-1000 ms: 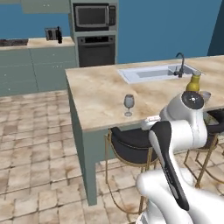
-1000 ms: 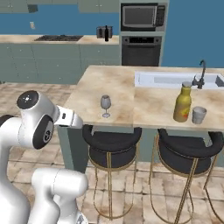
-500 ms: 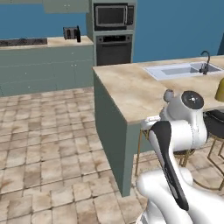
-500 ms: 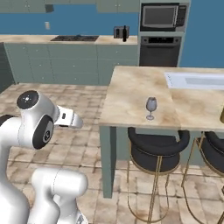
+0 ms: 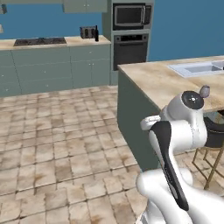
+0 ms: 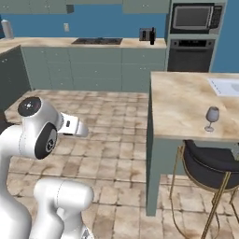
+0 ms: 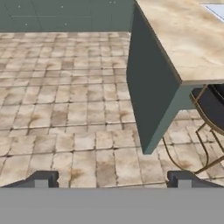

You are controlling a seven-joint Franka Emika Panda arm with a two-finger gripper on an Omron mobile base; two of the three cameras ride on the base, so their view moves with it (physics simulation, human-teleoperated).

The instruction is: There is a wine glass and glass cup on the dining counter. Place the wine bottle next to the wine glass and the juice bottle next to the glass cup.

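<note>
No label or writing is legible anywhere. A tan tiled floor (image 6: pixel 107 116) is stretching back to teal cabinets (image 6: pixel 93 65) under a blue wall. The dining counter (image 6: pixel 186 105) is standing at right, its beige marbled top carrying the wine glass (image 6: pixel 212 117) near the front edge. The wine bottle (image 6: pixel 151 35) is standing on the far counter. The gripper (image 7: pixel 111 181) is hovering wide open over the floor, holding nothing.

You see the dining counter (image 6: pixel 186 105) at the right of the right base view: a beige marbled top on a grey-green body, with the pale sink (image 6: pixel 226 85) inset at the far right edge. The wine glass (image 6: pixel 212 117) stands upright on it near the front edge, clear and stemmed. At the upper middle, the slim dark wine bottle (image 6: pixel 152 36) stands upright on the far counter.
</note>
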